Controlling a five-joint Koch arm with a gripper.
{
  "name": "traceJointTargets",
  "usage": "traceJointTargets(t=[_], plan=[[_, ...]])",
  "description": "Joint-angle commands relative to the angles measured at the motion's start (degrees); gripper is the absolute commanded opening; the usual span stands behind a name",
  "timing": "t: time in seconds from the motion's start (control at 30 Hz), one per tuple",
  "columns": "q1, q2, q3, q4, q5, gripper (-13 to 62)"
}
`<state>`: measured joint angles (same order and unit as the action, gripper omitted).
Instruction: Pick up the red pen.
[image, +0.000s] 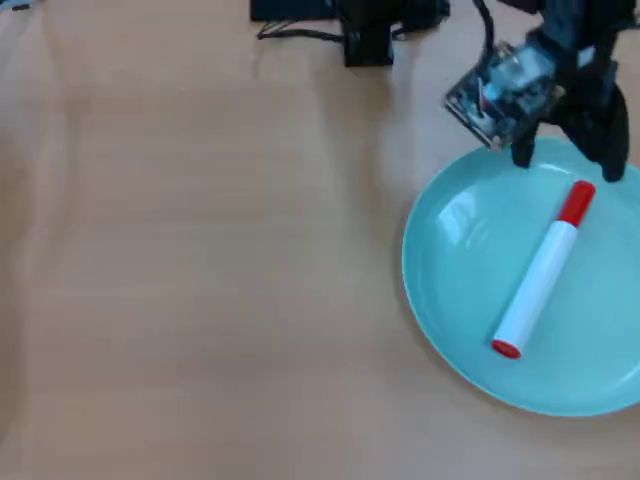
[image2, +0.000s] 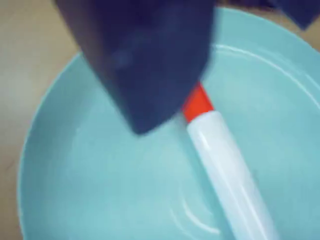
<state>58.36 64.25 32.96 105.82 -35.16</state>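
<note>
The red pen (image: 545, 270) lies slanted in the teal plate (image: 450, 270), its red cap toward the arm and its red end plug toward the plate's near rim. My gripper (image: 568, 162) hangs open over the plate's far rim, just beyond the cap, with one dark finger on each side of the pen's line. In the wrist view the red pen (image2: 225, 165) runs from the middle down to the lower right across the teal plate (image2: 100, 175). There one broad dark finger (image2: 145, 65) covers part of the cap. Nothing is held between the jaws.
The plate sits at the right edge of a light wooden table (image: 200, 260) and runs out of the overhead view on the right. The arm's black base and cables (image: 360, 30) stand at the top edge.
</note>
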Motion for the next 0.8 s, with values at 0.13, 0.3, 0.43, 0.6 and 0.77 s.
traceJointTargets(t=[0.13,0.3,0.43,0.6,0.77], plan=[[-1.41,-11.34,-13.89,-1.14,0.97,37.5],[-0.26,-16.61,-14.85,-3.43,0.88,37.4],[0.88,-19.69,-14.77,-5.71,0.88,37.4],[1.85,-22.5,-14.77,-8.17,0.79,37.4],[2.02,-24.87,-14.85,-9.49,0.88,37.4]])
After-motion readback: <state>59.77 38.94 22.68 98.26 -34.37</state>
